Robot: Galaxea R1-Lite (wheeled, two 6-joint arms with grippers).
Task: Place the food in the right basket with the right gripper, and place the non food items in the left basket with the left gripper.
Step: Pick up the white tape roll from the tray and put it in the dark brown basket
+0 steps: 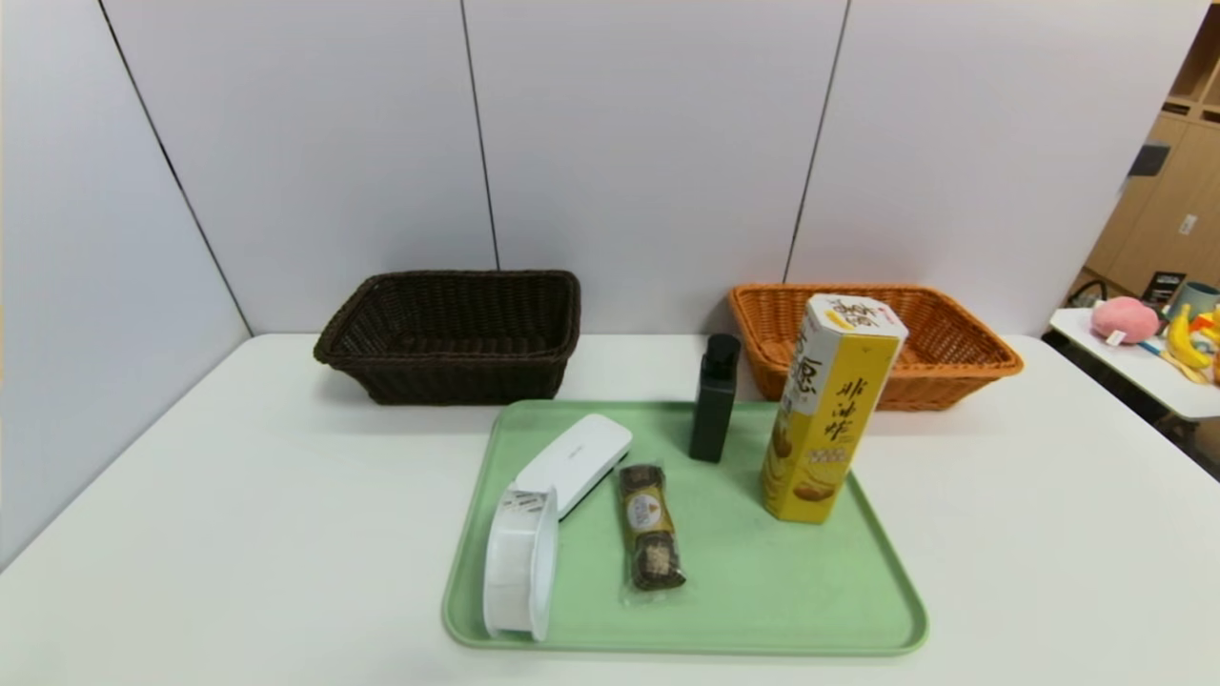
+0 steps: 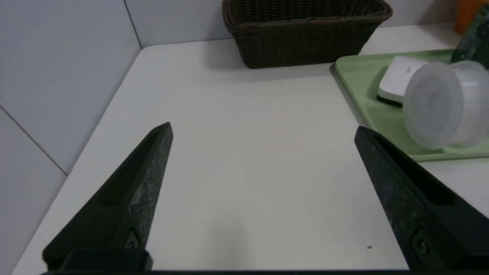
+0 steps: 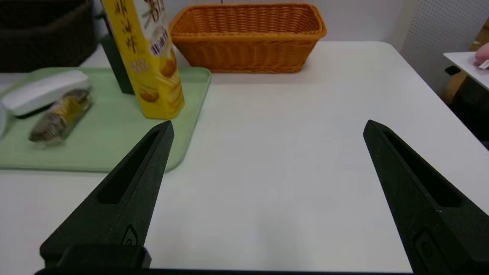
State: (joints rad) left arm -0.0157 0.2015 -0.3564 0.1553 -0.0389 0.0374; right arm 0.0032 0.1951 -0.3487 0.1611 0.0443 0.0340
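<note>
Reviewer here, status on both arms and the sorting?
Left pincer and right pincer open, empty, over bare tabletop. Food and non-food items all on green tray, unsorted. Black bottle stands beside snack box.

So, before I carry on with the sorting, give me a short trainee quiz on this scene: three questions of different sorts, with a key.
1. True or false: the black pump bottle stands upright on the green tray.
2. Multiple choice: which item lies between the white ribbed container and the yellow snack box?
a) the dark brown basket
b) the chocolate snack pack
c) the orange-tan basket
3. Fill in the blank: the left gripper and the right gripper both stand ____, holding nothing, over the white table.

Key: 1 true; 2 b; 3 open
</note>
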